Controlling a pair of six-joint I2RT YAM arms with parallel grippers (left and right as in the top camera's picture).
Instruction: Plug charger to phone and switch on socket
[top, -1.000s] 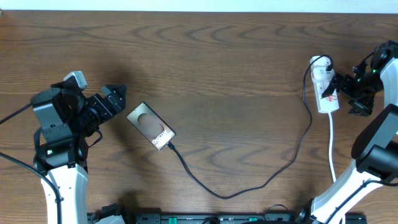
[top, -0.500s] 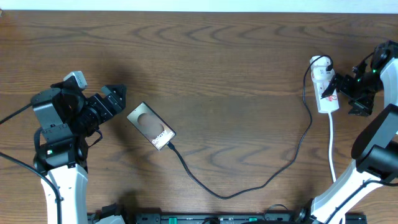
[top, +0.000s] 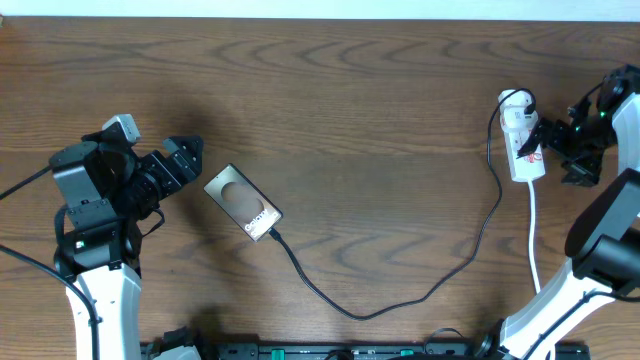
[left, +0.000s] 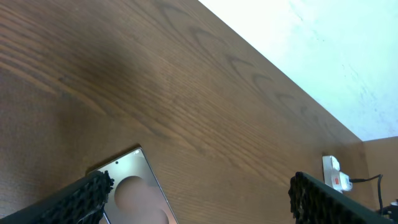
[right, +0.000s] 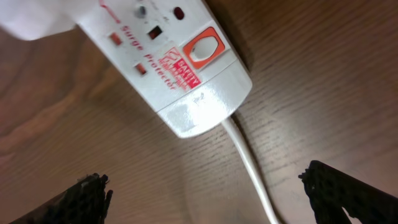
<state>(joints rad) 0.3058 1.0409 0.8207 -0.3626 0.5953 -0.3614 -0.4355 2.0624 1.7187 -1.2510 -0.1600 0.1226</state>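
Right gripper (right: 208, 193): jaws apart, empty, just beside surge-protector strip (right: 186, 81). Strip probably light, slide-prone; press stiff-looking rocker switch (right: 204, 50) squarely.

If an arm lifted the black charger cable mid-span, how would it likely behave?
Probably floppy: the charger lies in a loose curve, so it would drape rather than hold shape. It looks thin, so likely light. One end reaches the phone, the other the socket, so a tug might drag the flat phone.
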